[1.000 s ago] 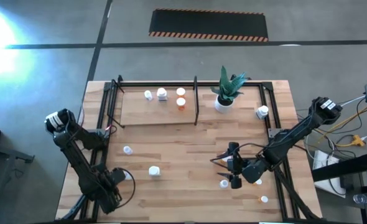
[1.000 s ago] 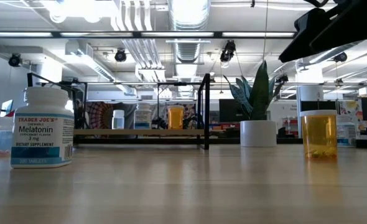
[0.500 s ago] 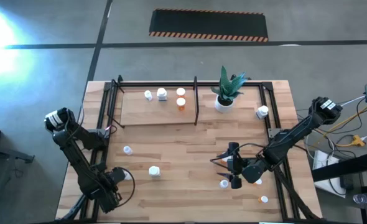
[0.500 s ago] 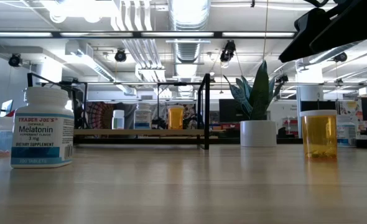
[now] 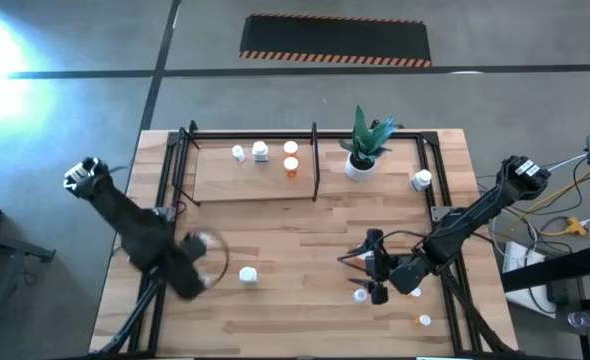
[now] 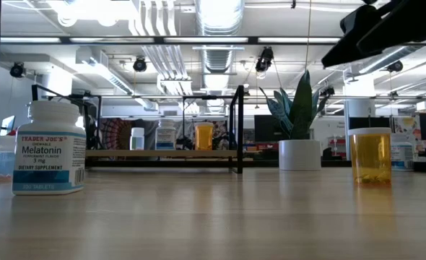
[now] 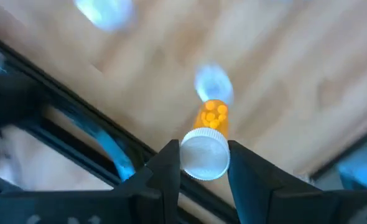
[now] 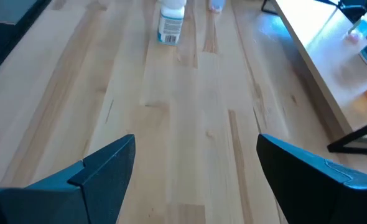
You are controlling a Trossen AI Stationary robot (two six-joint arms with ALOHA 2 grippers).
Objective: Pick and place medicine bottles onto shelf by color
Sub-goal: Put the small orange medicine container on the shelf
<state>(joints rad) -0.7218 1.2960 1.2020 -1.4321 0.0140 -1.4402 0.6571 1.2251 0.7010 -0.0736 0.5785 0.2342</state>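
Note:
My left gripper (image 7: 204,153) is shut on an orange medicine bottle (image 7: 213,116) with a white cap. In the high view it shows blurred over the table's left part (image 5: 197,268). My right gripper (image 8: 196,155) is open above the table's right middle (image 5: 373,266) and touches nothing. The shelf (image 5: 225,182) lies at the far left, with its black divider bar (image 5: 315,160). Two white bottles (image 5: 261,151) and two orange ones (image 5: 292,166) stand on the shelf. A white bottle (image 5: 247,275) stands on the tabletop, and another (image 5: 360,294) stands beside my right gripper. My left gripper pinches the orange bottle between its two fingers (image 7: 166,167) at the white cap (image 7: 203,163), one finger on each side. The orange body points away past the fingertips. The bottle is lifted clear above the tabletop.
A white pot with a green plant (image 5: 361,150) stands right of the divider, and a white bottle (image 5: 421,180) stands by the right frame. A small bottle (image 5: 424,320) stands near the near right corner. Black frame tubes (image 5: 183,170) run along the table's left and right sides.
My left arm has swung up from the near left corner toward the far edge and the table's middle, carrying the orange bottle; it is blurred with motion. My right arm has kept still.

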